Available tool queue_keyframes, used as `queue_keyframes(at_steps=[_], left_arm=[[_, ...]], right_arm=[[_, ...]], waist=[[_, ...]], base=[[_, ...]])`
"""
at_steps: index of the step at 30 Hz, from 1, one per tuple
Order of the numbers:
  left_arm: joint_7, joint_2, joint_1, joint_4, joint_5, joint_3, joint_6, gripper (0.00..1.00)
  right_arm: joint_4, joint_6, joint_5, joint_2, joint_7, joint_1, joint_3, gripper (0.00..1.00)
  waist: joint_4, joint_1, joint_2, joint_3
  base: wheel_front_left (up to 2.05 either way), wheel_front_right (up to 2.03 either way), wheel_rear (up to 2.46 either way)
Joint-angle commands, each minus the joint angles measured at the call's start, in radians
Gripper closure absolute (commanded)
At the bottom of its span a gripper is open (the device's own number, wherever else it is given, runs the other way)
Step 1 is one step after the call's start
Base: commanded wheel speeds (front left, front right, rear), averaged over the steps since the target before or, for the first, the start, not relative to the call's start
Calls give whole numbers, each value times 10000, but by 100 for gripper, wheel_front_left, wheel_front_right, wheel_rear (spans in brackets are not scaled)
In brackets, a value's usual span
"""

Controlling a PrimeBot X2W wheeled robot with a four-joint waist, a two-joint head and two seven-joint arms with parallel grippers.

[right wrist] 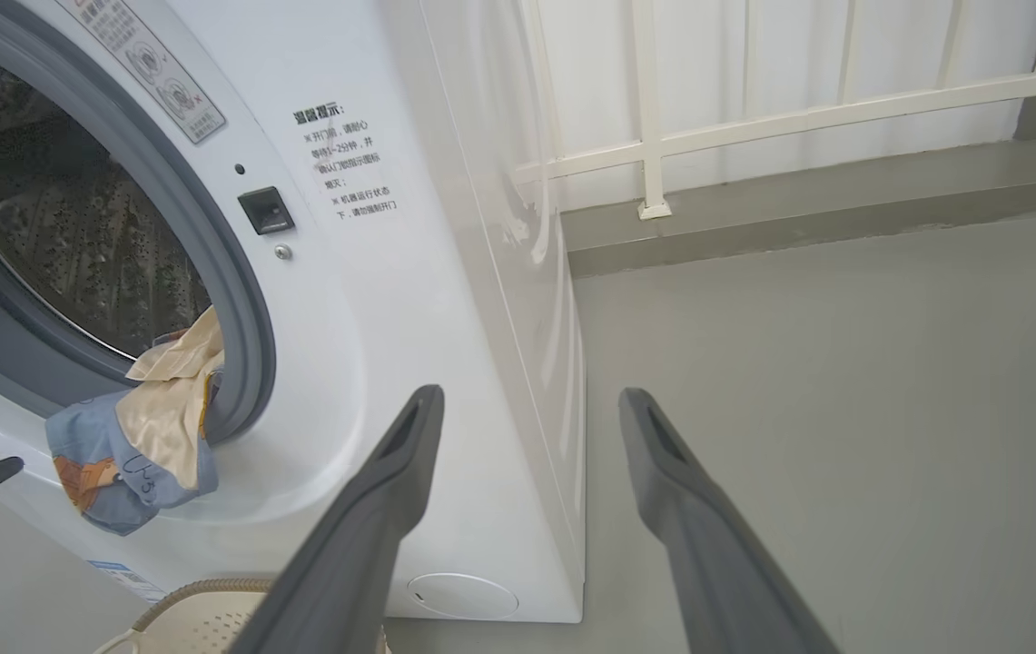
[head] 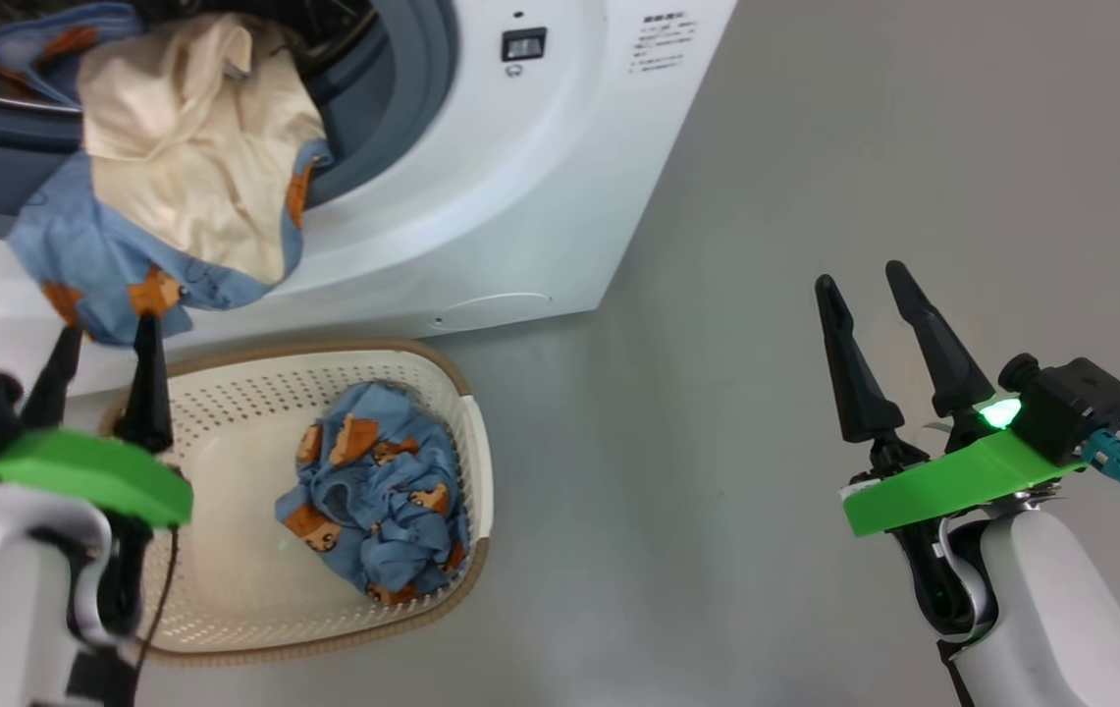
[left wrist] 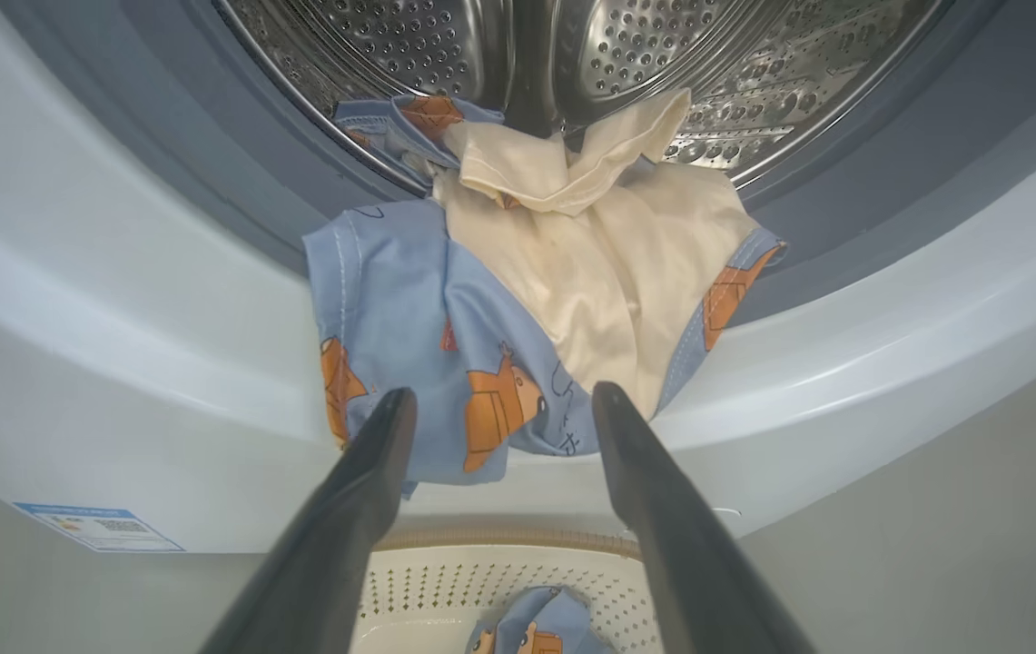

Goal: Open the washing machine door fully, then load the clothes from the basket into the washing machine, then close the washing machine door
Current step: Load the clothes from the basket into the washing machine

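- Step: loading, mid-way. The port is open. One garment (head: 186,177), blue w/ cream lining, is draped over the gasket (left wrist: 236,182). Its far part is in the drum (left wrist: 663,54) and its near part hangs down the washer (head: 540,196) front.
- 2nd garment (head: 378,491), blue w/ orange figures, sits bunched in the right half of the basket (head: 226,511). The basket is on the floor, near side, just in front of the washer and below the port.
- L gripper (head: 106,339): fingers spread wide, nothing clamped. Tips sit right at the hanging hem, one either side. Can't tell if they touch the cloth.
- R gripper (head: 859,277): fingers apart, empty, over bare floor, well right of the washer and basket.
- Next (my read): push or lift the hanging part fully past the gasket so nothing gets trapped, then fetch the 2nd garment. The door closes last.
- Risk: the draped garment looks bottom-heavy and could slide back out toward the basket.
- Writing: the notice (right wrist: 345,159) right of the port is headed 温馨提示, and the lines under it say to wait 1-2 minutes and check the door-lock icon is off before opening, and not to force the door while the machine runs.
- Warning sticker (right wrist: 145,68) above the port has pictograms; its text is unreadable.
- Blue label (left wrist: 100,529) low on the front left is also unreadable.
- No brand name legible.
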Motion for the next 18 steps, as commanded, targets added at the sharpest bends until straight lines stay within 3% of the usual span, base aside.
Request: queue_keyframes(at_steps=[1, 18], left_arm=[[-15, 385, -429, 89, -60, 214, -57, 0], [212, 1013, -3689, 4588, -507, -608, -179, 0]], right_arm=[[-245, 16, 74, 48, -48, -67, 248, 0], [-373, 16, 82, 347, -48, -363, 217, 0]], waist=[[-162, 0, 0, 146], [-916, 0, 0, 1054]], base=[[0, 0, 0], [0, 0, 0]])
